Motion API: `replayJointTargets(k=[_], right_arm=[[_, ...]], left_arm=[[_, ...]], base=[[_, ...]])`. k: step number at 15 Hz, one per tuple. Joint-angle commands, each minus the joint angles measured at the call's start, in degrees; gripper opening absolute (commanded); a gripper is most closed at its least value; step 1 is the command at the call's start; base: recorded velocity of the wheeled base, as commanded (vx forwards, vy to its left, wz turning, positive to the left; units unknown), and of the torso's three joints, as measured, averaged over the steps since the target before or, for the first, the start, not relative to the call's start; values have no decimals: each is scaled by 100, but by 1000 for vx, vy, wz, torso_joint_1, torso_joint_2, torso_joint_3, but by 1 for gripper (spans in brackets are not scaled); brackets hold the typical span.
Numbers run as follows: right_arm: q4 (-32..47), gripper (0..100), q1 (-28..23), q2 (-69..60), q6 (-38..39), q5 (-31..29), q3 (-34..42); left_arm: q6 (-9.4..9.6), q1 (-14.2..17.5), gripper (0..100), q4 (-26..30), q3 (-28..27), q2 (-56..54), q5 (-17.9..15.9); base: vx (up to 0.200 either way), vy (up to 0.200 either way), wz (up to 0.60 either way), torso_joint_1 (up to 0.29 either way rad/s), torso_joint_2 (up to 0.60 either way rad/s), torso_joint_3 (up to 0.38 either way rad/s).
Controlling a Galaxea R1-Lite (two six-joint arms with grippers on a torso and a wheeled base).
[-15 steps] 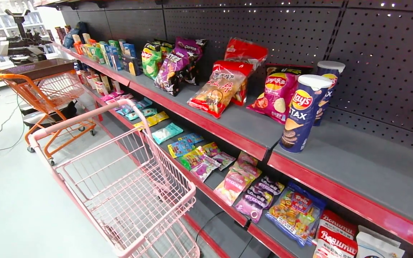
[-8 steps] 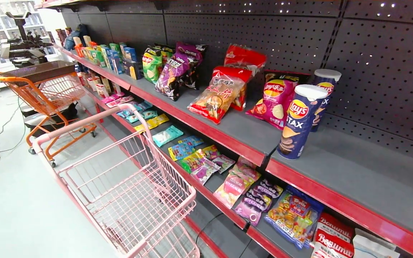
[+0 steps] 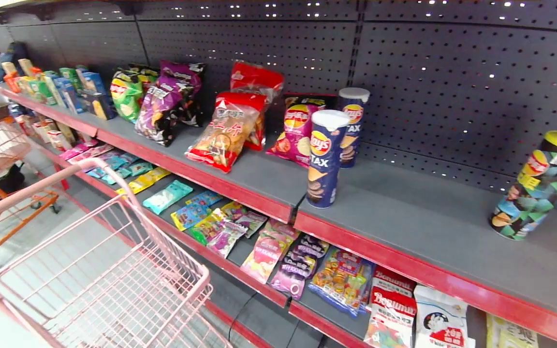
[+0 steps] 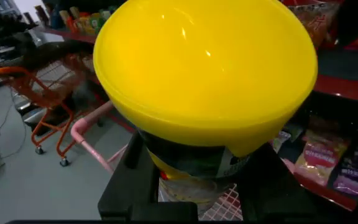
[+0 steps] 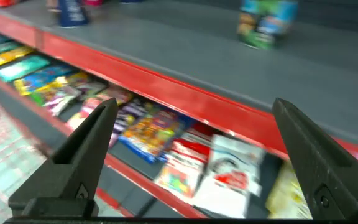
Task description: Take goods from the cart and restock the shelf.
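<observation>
My left pincer (image 4: 194, 190) is clamped on the body of a yellow-lidded can (image 4: 204, 74), held off the shelf (image 3: 404, 212) near the pink cart (image 3: 114, 280); my right pincer (image 5: 194, 106) gapes wide and empty before the shelf edge; I judge the tall can could topple if set down tilted, or knock the matching can (image 3: 535, 188) standing there.

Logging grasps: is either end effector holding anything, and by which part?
The left end effector grips a yellow-lidded cylindrical can by its body, below the lid; the right end effector is open and empty.
</observation>
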Motion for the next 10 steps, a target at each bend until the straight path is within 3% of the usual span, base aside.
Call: replayJointTargets(k=[1,3,7,10], right_arm=[[1,100,1,-3,0,2,-1],[1,100,1,-3,0,2,-1],[1,100,1,-3,8,2,-1],[1,100,1,-3,0,2,-1]], left_arm=[[-5,-16,0,65,-62,-51,-29],[-5,-25,0,258,-281,37,-56],[-5,-16,0,267,-229,28,-355],[-14,-7,0,294,-211,54,-267]], base=[[0,0,-600,7,2,-2],[0,0,-600,5,2,0],[0,0,-600,4,1,4],[0,0,0,0,0,0]])
